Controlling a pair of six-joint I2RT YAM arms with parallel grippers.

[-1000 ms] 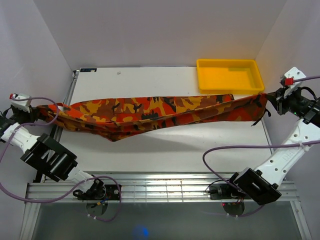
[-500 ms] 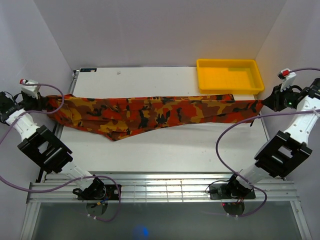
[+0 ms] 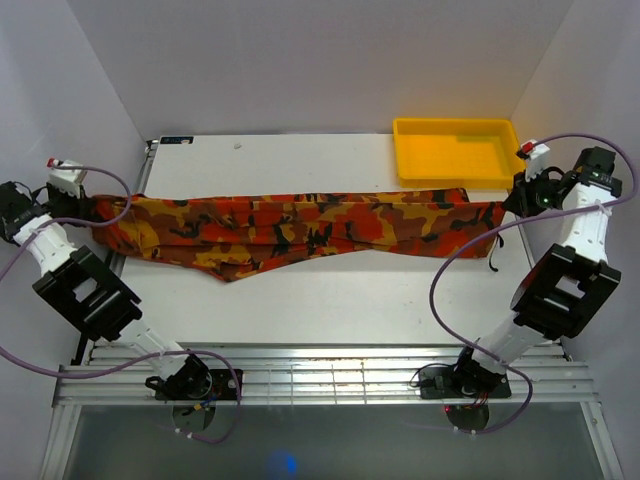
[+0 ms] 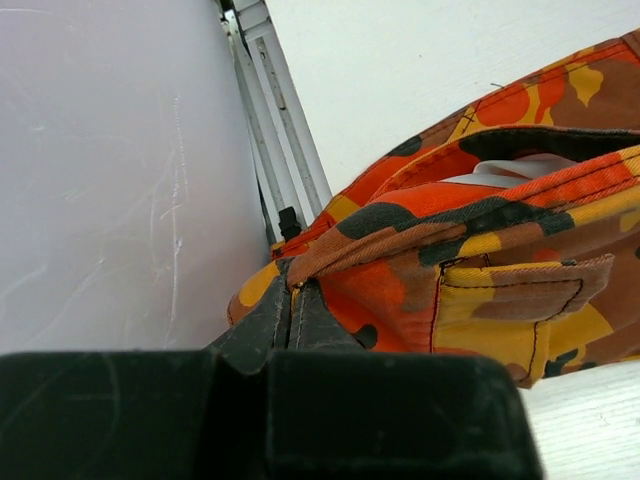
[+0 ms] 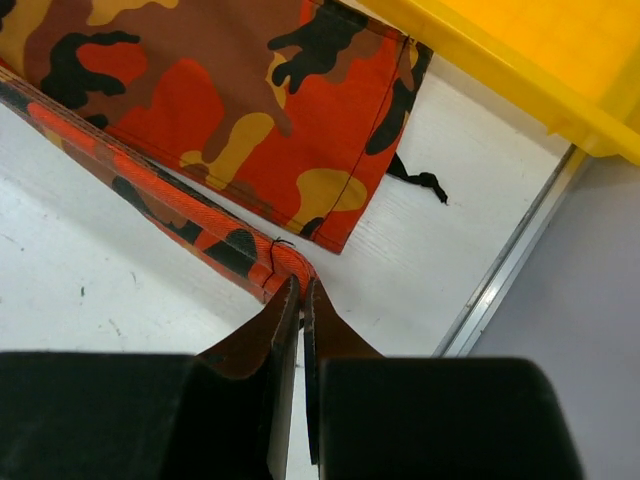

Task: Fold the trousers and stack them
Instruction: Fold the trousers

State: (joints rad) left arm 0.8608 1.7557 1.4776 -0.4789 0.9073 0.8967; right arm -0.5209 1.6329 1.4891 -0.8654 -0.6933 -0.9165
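The camouflage trousers (image 3: pixel 300 228) hang stretched in a long band across the table, from its left edge to its right edge. My left gripper (image 3: pixel 82 207) is shut on the waistband end (image 4: pixel 300 275) past the table's left rail. My right gripper (image 3: pixel 512 203) is shut on the hem of a leg (image 5: pixel 285 268), low over the table near its right edge. Beyond the held hem, another leg end (image 5: pixel 300 130) lies flat on the white surface. The middle of the trousers sags toward the table front.
A yellow plastic tray (image 3: pixel 460 150) sits at the back right corner, just behind the trousers' right end; its rim (image 5: pixel 520 85) shows in the right wrist view. White walls stand close on both sides. A black drawstring (image 5: pixel 415 180) trails by the right rail.
The left gripper has moved a little toward the back of the table and the right one has come down, carrying the trousers' ends with them. The right gripper has also come inward from the wall. The fabric now hangs lower and flatter.
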